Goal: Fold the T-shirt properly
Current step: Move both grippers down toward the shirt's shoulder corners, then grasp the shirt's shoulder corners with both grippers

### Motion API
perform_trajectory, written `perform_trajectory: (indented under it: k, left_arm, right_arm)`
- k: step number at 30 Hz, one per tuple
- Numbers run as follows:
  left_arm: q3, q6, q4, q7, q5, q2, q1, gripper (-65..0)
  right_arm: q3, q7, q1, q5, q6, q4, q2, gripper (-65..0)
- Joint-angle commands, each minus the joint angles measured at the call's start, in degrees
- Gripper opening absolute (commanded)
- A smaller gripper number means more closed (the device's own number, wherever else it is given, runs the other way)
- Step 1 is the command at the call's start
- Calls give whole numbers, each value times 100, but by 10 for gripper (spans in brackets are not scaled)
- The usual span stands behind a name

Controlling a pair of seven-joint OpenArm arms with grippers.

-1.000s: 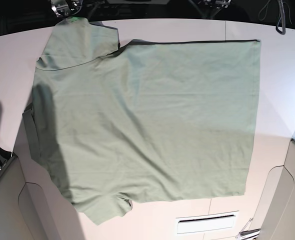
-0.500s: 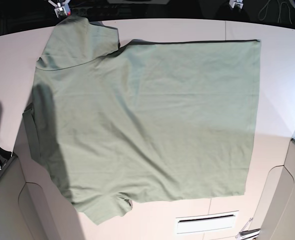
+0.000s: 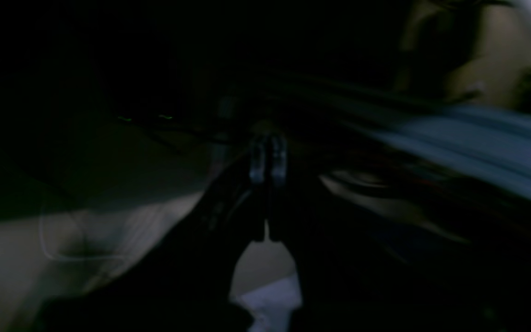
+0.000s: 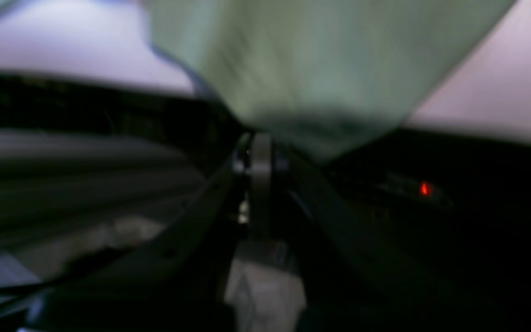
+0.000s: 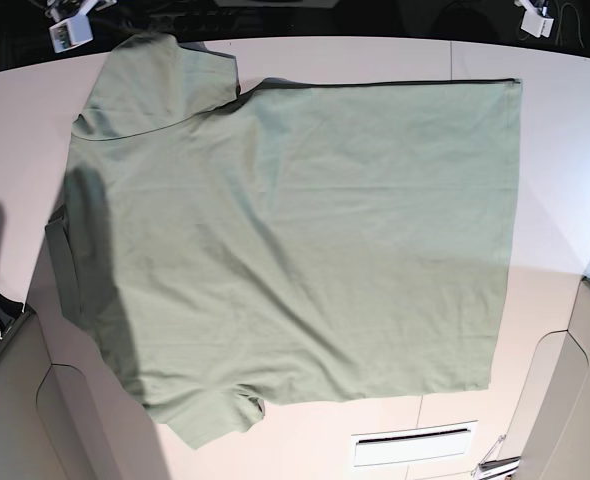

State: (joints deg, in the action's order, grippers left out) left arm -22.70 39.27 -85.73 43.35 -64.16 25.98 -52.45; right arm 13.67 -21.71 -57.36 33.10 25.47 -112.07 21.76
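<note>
The T-shirt (image 5: 295, 240) lies spread flat on the white table (image 5: 575, 150), pale sage green, sleeves toward the left, hem toward the right. My right gripper (image 5: 67, 32) hovers past the table's far edge, left of the far sleeve and apart from it. In the right wrist view the gripper (image 4: 261, 152) is shut on nothing, with the blurred T-shirt (image 4: 321, 60) beyond it. My left gripper (image 5: 535, 18) sits past the far right edge, clear of the cloth. In the dark left wrist view it (image 3: 268, 159) is shut and empty.
A white slotted plate (image 5: 412, 446) lies near the front edge. Grey curved panels stand at the lower left (image 5: 15, 400) and lower right (image 5: 575, 400). Dark space with cables lies behind the table's far edge.
Both grippers have drawn apart along the far edge, the right one going left away from the sleeve, the left one going right. The T-shirt has not moved.
</note>
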Motion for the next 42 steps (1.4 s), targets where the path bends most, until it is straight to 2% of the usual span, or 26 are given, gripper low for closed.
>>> perform_trajectory:
  k: [1,4,6,7,9,12,13,15,16,17,20,23,26,30,35,40,42]
  left_arm:
    - [-205,73,-192,151,-345,70,-153,-650]
    - [-715,73,-568,909,-1403,68,-249,-650]
    - [-1043,73,-774,1226,-2031,59,-245,-650]
    - [-1193,73,-872,1294,-2084,42,-240,-650]
    - [-1482,73,-1034,1416,-2084,-22,-173,-650]
    - [-1799,73,-1143,1486,-2084,-136,13,-650]
    - [-1853,73,-1147,1495,-2084,-153,70,-650]
    - [-1864,73,-1147,1499,-2084,-151,184,-650]
    - [-1864,73,-1147,1499,-2084,-153,229,-650]
    - [-1862,73,-1147,1502,-2084,-153,271,-650]
    - [-1862,73,-1147,1510,-2084,-153,372,-650]
    - [-1864,73,-1147,1519,-2084,-151,404,-650]
    - [-1864,73,-1147,1519,-2084,-151,415,-650]
    - [-1862,73,-1147,1615,-2084,-151,645,-650]
    - [-1864,73,-1147,1711,-2084,-144,785,-650]
    - [-1862,73,-1147,1711,-2084,-138,785,-650]
    - [-1864,73,-1147,1709,-2084,-136,785,-618]
  right_arm:
    - [210,22,-114,223,79,-258,42,-650]
    - [728,-170,-90,601,199,-623,39,-650]
    - [1040,-170,-28,789,197,-704,4,-650]
    - [1176,-173,35,833,197,-706,-9,-650]
    - [1405,-295,225,817,175,-693,-52,-650]
    - [1716,-586,627,669,175,-691,-326,-650]
    - [1786,-603,754,601,175,-688,-426,-614]
    - [1853,-601,988,315,175,-688,-592,-456]
    - [1851,-601,1080,144,177,-688,-643,-419]
    - [1851,-599,1156,46,177,-688,-671,-411]
    - [1851,-597,1333,26,166,-688,-669,-411]
    - [1851,-623,1554,-153,-299,-664,-667,-411]
    - [1851,-931,1961,-481,-470,-435,-645,-411]
    - [1851,-1182,2610,-448,-415,450,-621,-411]
    - [1851,-1650,3213,195,-98,1578,-619,-410]
    - [1851,-2028,3676,597,61,2330,-621,-410]
    - [1851,-2131,3773,726,74,2540,-623,-410]
